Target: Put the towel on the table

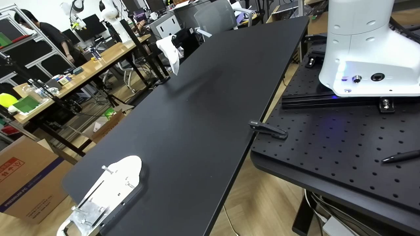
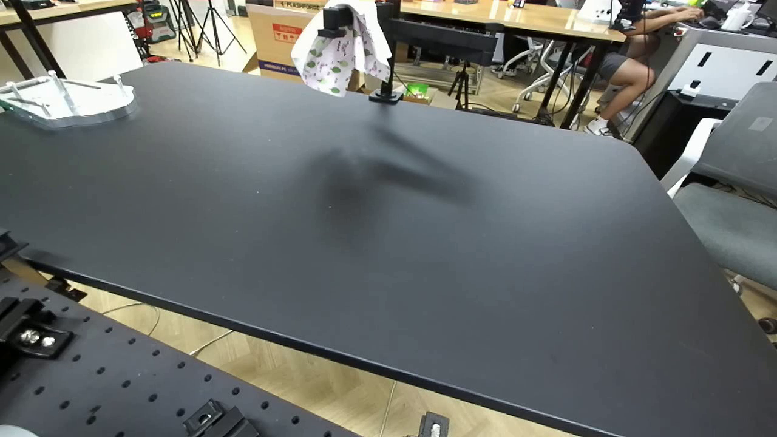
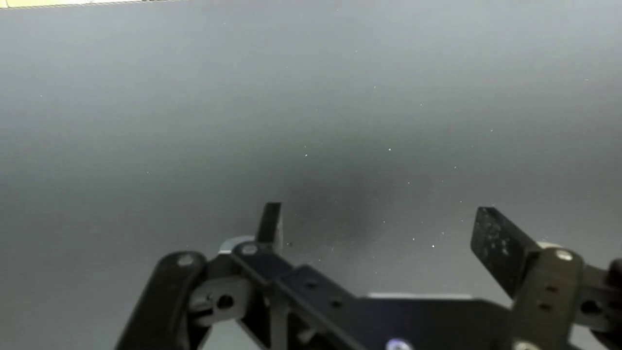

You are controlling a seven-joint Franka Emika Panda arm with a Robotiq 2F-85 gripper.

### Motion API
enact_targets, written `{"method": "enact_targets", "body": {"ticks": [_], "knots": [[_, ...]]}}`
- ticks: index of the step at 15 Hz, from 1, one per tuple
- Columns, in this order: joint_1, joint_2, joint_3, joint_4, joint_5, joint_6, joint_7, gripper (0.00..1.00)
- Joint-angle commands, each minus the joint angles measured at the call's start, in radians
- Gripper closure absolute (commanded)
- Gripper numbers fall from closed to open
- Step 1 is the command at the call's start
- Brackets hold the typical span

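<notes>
The towel (image 1: 170,52) is white and hangs from a black stand at the far long edge of the black table (image 1: 197,131). In an exterior view, the towel (image 2: 343,57) shows a green leaf and purple print and hangs in folds beside the post. Its lower end hangs freely near the table's edge. My gripper (image 3: 379,208) shows only in the wrist view. Its fingers are wide apart with nothing between them, above the bare dark tabletop (image 3: 311,107). The towel is out of the wrist view, and the gripper is out of both exterior views.
The black stand (image 2: 391,54) rises at the table's far edge. A white metal plate with upright pegs (image 1: 111,190) lies at one table end. A perforated black board (image 1: 328,154) bears the robot base (image 1: 364,49). A grey chair (image 2: 734,176) stands by the other end.
</notes>
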Motion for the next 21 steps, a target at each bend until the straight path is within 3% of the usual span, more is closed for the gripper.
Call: {"method": "enact_targets", "body": {"ticks": [1,7,16,17,21], "knots": [[-0.024,0.059,-0.006,0.036,-0.045,0.073,0.014,0.00],[-0.052,0.270,-0.017,0.157,-0.121,0.247,-0.010,0.00],[-0.004,0.595,0.010,0.472,-0.095,0.218,-0.060,0.00],[-0.011,0.525,0.002,0.376,-0.102,0.262,-0.052,0.00],[-0.007,0.551,0.003,0.391,-0.102,0.264,-0.053,0.00]]}}
